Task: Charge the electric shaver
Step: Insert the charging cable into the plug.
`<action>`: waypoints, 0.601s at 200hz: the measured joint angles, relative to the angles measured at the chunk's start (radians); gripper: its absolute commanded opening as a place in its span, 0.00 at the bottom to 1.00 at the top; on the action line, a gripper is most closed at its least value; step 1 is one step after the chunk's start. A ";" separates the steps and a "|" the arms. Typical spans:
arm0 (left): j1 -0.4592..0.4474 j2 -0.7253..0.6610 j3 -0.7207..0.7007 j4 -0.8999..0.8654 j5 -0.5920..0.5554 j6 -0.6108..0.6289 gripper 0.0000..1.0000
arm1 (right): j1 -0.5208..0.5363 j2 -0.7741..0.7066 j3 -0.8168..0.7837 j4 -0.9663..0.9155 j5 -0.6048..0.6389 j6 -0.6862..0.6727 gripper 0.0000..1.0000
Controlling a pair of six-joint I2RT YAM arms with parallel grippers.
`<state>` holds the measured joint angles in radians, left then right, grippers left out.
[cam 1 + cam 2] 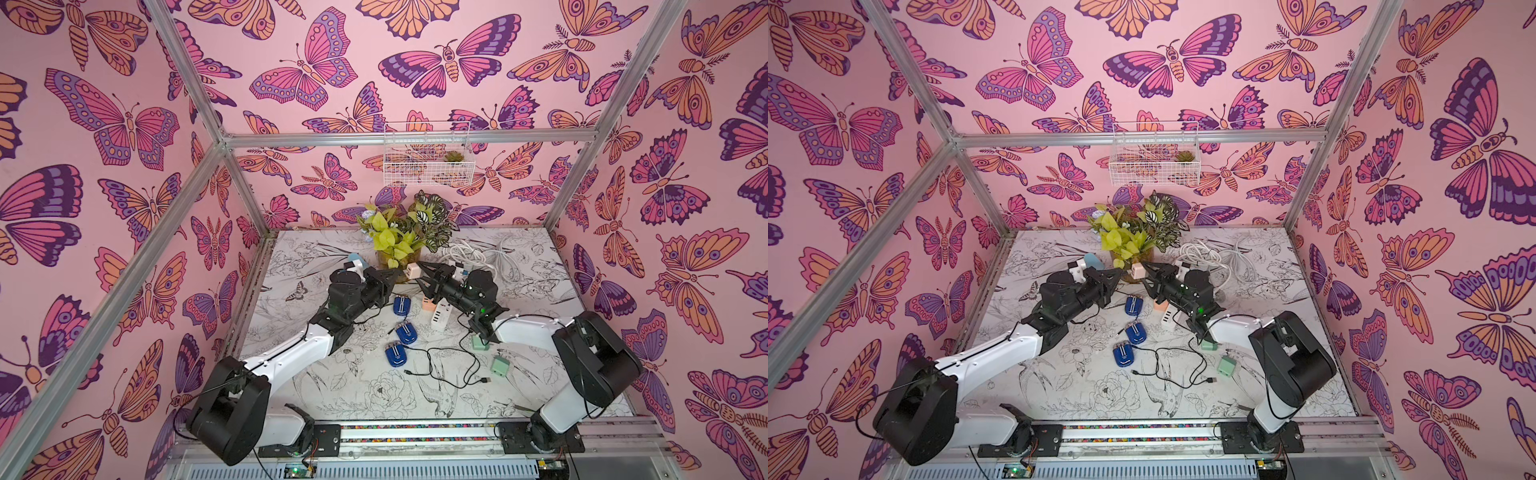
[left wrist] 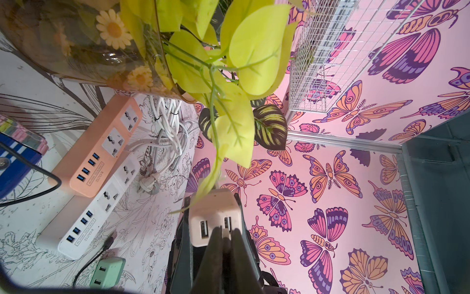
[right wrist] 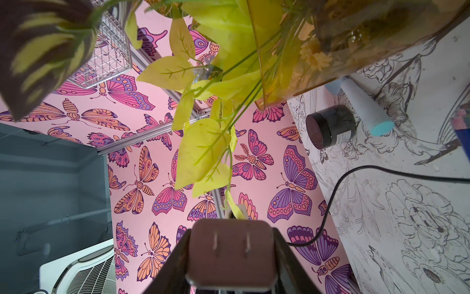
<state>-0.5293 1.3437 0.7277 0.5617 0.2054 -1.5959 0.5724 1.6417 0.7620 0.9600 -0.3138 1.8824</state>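
Three blue electric shavers [image 1: 402,305] [image 1: 406,333] [image 1: 395,355] lie mid-table in both top views [image 1: 1133,305]. My right gripper [image 1: 423,272] [image 3: 231,244] is shut on a cream USB charger block [image 1: 413,270] [image 3: 231,252], held in the air in front of the plant vase with its two prongs facing the right wrist camera. My left gripper [image 1: 400,273] [image 2: 226,233] is shut on a small pale USB plug pressed against one of the block's two ports [image 2: 227,222]. A black cable [image 3: 330,198] runs from behind the block down to the table.
An orange power strip [image 2: 101,150] and a white one [image 2: 94,211] lie side by side right of the shavers. Two green charger blocks [image 1: 478,341] [image 1: 500,365], a loose black cable [image 1: 449,365], a white cord bundle [image 1: 482,253], the plant vase [image 1: 399,249], a black jar [image 3: 330,126].
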 measured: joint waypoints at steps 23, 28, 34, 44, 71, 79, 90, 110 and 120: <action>-0.002 0.000 0.000 -0.013 -0.010 0.002 0.00 | 0.000 -0.002 0.000 0.000 0.007 0.003 0.00; -0.002 0.000 0.000 -0.013 -0.012 0.003 0.00 | 0.000 -0.004 0.000 0.000 0.008 0.003 0.00; -0.002 0.000 0.000 -0.013 -0.014 0.006 0.00 | 0.000 -0.005 0.000 0.000 0.008 0.003 0.00; -0.002 0.000 0.000 -0.014 -0.017 0.006 0.00 | 0.000 -0.008 0.000 0.001 0.010 0.003 0.00; -0.002 0.007 0.001 -0.015 -0.020 0.011 0.00 | 0.003 -0.009 0.000 0.002 0.012 0.006 0.00; -0.002 0.013 0.002 -0.016 -0.020 0.013 0.00 | 0.005 -0.010 0.000 0.002 0.013 0.006 0.00; -0.002 0.021 0.003 -0.016 -0.020 0.016 0.00 | 0.007 -0.010 0.000 0.001 0.017 0.006 0.00; -0.002 0.032 0.009 -0.016 -0.020 0.017 0.00 | 0.007 -0.010 0.000 0.001 0.026 0.006 0.00; -0.002 0.033 0.009 -0.016 -0.020 0.017 0.00 | 0.007 -0.010 0.000 0.001 0.027 0.006 0.00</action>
<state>-0.5316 1.3766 0.7364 0.5457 0.1856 -1.5791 0.5797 1.6321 0.7620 0.9607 -0.2871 1.8889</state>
